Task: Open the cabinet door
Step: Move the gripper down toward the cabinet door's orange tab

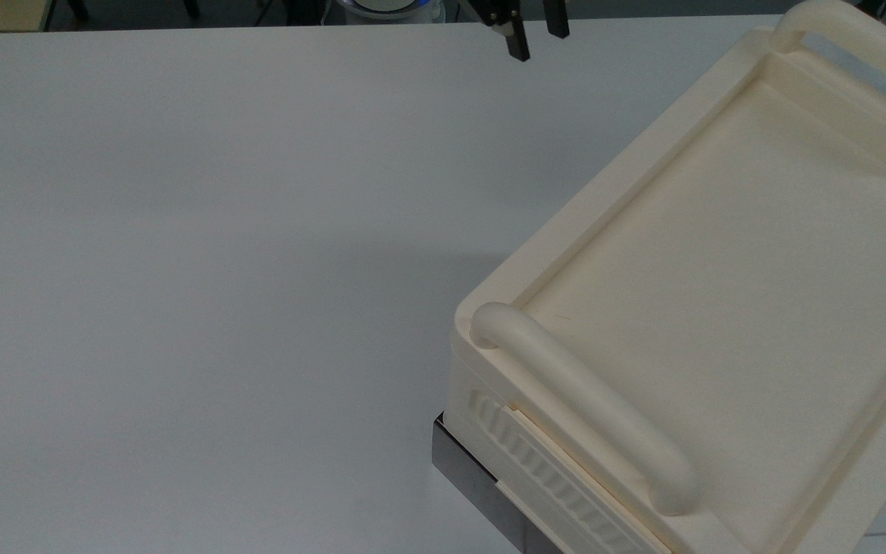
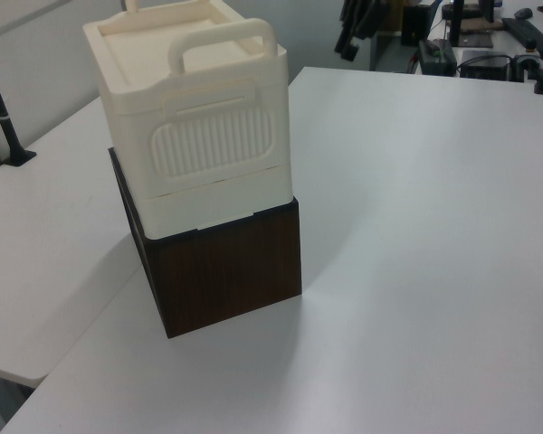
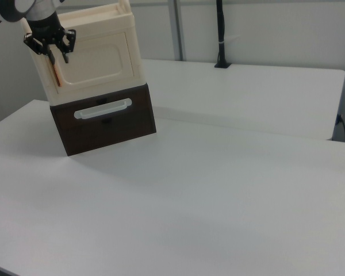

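One cabinet door (image 3: 98, 63), closed, one gripper (image 3: 56, 56) open nr its handle (image 3: 56, 73)

A broad, matte white table (image 1: 197, 254) fills the room's centre, evenly lit with soft shadows. A second white tabletop (image 3: 259, 92) adjoins it in the right view, where a black pole (image 3: 220, 34) is clamped at the far edge before a pale grey partition wall (image 3: 276, 31). In the left view, a black clamped stand (image 2: 4, 127) rises beside a light partition, and dark equipment, possibly monitors and cables (image 2: 471, 36), clutters the far desks.
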`<state>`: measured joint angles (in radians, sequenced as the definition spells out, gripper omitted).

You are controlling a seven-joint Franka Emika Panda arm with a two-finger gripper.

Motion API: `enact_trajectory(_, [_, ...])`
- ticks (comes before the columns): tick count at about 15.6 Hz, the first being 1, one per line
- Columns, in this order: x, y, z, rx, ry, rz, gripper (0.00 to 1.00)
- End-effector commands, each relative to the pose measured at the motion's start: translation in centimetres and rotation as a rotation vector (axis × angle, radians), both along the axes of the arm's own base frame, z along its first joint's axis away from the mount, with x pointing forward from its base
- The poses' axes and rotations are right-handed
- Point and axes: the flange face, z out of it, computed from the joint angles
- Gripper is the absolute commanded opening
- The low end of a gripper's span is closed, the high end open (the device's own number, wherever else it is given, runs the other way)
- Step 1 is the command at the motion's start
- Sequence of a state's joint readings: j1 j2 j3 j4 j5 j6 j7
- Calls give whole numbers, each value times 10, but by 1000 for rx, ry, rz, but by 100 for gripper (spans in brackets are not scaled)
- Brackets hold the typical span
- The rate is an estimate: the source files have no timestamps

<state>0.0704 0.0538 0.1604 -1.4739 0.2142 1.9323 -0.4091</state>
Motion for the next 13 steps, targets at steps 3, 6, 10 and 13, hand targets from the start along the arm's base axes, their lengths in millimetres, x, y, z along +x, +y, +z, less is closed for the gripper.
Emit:
enact_trajectory(3, [8, 33, -9, 36, -47, 27, 31])
enact_trajectory(6, [10, 46, -11, 47, -77, 40, 31])
enact_trajectory(10, [16, 66, -22, 46, -104, 56, 31])
enact_trajectory(13, [18, 77, -27, 39, -116, 67, 31])
